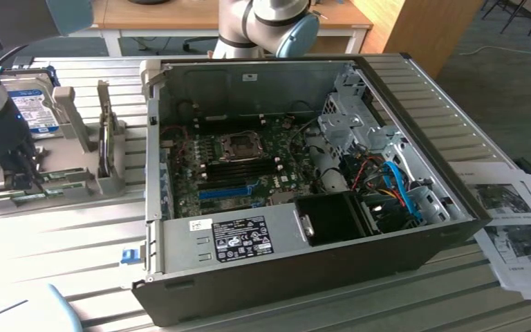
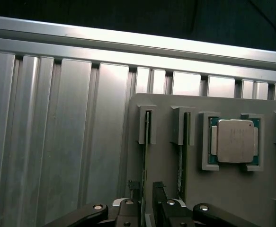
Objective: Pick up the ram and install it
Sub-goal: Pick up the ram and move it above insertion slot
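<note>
The grey plastic holder tray keeps the thin green ram stick on edge in a narrow slot, with a silver square processor chip in a recess. The ram's long axis runs along its slot. The black gripper straddles it, fingers apart.

The exterior view looks down over the computer case and grey holder; the wrist view looks closely down onto that holder.

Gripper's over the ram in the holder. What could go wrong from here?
1. The open gripper straddles the ram, which stands on edge in its grey holder. An off-centre close could tilt or jam it in the slot.
2. A second ram stick stands close beside it, and the gripper could knock it.
</note>
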{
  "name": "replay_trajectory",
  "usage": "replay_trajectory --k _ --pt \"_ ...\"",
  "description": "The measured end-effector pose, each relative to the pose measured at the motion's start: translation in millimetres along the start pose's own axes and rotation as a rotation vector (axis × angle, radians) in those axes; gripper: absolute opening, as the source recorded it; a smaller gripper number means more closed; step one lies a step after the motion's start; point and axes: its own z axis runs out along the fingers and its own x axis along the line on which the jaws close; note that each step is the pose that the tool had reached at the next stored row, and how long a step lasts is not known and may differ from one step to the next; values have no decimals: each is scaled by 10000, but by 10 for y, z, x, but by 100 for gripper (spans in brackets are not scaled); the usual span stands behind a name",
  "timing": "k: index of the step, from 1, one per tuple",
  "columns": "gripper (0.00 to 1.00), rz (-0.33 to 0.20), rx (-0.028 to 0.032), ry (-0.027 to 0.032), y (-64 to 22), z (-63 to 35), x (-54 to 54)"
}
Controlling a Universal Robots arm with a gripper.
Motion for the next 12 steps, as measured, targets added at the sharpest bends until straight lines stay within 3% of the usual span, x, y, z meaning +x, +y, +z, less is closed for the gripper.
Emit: replay_trajectory --k 12 --pt "24 2 -4 2 1 2 -9"
